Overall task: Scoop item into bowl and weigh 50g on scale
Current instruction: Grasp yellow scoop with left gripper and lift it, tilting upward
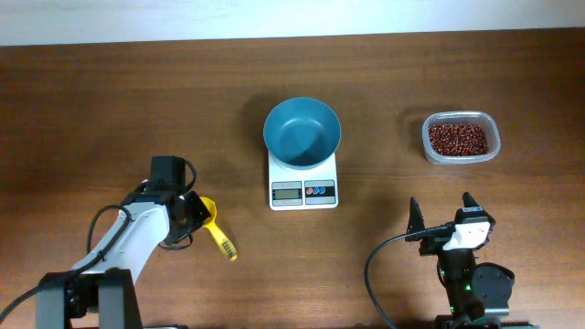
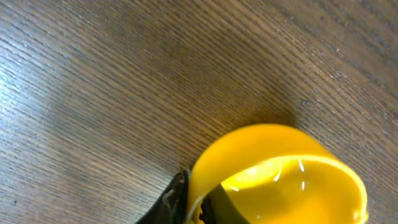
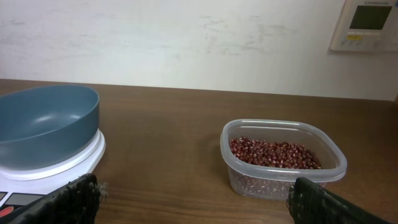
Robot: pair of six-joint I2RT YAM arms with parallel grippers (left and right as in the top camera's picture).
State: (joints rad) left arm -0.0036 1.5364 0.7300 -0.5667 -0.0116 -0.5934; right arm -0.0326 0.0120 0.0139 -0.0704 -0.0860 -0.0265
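Observation:
The teal-blue bowl stands on the white scale at the table's middle; both show at the left of the right wrist view, bowl on scale. The bowl looks empty. The reddish-brown beans lie in a clear tub at the right. My left gripper pinches the cup wall of a yellow scoop low over the table at the left. My right gripper is open and empty, in front of the tub.
The clear plastic tub holds the beans at the right. The scoop's handle points toward the front right. A white wall with a wall panel runs behind the table's far edge.

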